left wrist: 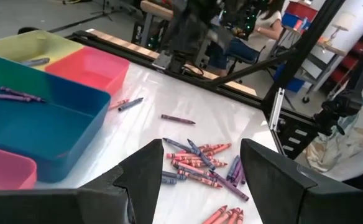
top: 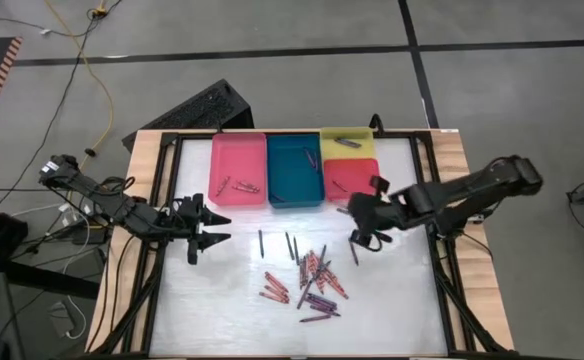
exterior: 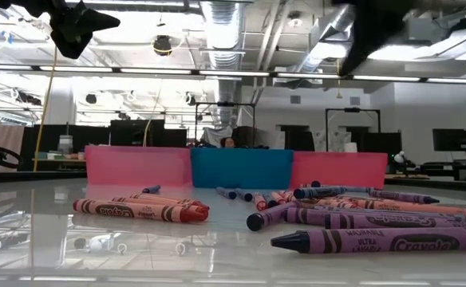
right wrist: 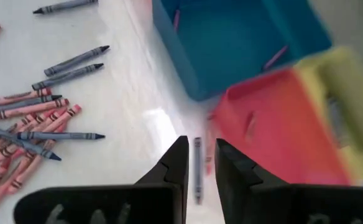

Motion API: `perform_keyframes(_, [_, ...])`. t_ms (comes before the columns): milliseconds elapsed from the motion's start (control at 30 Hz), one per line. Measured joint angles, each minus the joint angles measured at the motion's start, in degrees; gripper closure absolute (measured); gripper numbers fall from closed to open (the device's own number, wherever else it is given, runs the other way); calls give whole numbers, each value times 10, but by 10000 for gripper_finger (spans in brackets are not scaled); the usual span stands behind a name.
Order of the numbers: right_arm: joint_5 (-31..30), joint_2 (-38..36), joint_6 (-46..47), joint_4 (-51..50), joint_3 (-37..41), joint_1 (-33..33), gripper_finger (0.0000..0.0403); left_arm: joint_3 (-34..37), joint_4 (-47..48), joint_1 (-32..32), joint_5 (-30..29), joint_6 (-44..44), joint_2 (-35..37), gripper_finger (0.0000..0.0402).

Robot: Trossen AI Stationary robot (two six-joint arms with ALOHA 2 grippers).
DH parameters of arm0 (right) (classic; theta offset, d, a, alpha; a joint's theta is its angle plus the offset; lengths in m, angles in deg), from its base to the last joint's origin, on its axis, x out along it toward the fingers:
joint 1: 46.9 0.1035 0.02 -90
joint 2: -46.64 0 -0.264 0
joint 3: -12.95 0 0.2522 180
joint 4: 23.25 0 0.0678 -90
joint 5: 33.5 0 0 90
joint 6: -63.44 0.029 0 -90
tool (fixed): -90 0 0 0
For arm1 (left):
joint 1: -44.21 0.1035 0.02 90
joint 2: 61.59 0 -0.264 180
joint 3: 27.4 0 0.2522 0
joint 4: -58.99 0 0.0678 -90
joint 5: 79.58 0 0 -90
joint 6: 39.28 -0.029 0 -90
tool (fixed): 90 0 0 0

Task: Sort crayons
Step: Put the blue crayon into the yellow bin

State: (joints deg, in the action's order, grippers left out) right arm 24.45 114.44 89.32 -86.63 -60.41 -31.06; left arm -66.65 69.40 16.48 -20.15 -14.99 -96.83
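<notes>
Low view: purple crayons (exterior: 392,237) lie nearest, red ones beside them. From above, the pile sits mid-table below the trays (top: 294,170); left gripper (top: 200,240) hovers half open and empty, right gripper (top: 364,240) hangs by the red tray, fingers narrowly apart, holding nothing.

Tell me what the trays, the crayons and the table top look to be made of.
Teal tray and pink tray: probably moulded plastic, going by their uniform colour, thin walls and soft sheen. Crayons: wax sticks in printed paper wrappers, with bare pointed tips showing. Table top: a glossy white sheet, perhaps laminate or acrylic; it mirrors the ceiling lights and the crayons.
</notes>
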Motion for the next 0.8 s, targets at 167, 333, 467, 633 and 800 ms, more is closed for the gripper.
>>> perform_keyframes(167, [-12,-72,40,178,182,17,330,0,0,0,-3,0,0,198])
perform_keyframes(333, [-14,-87,42,304,296,14,330,0,0,0,-14,2,0,198])
perform_keyframes(467, [-15,-85,43,323,339,0,330,0,0,0,-14,2,0,198])
perform_keyframes(633, [-17,-85,37,339,374,-26,330,0,0,0,-17,2,0,198])
perform_keyframes(800, [-11,-85,-7,374,395,-45,330,0,0,0,-17,2,0,198])
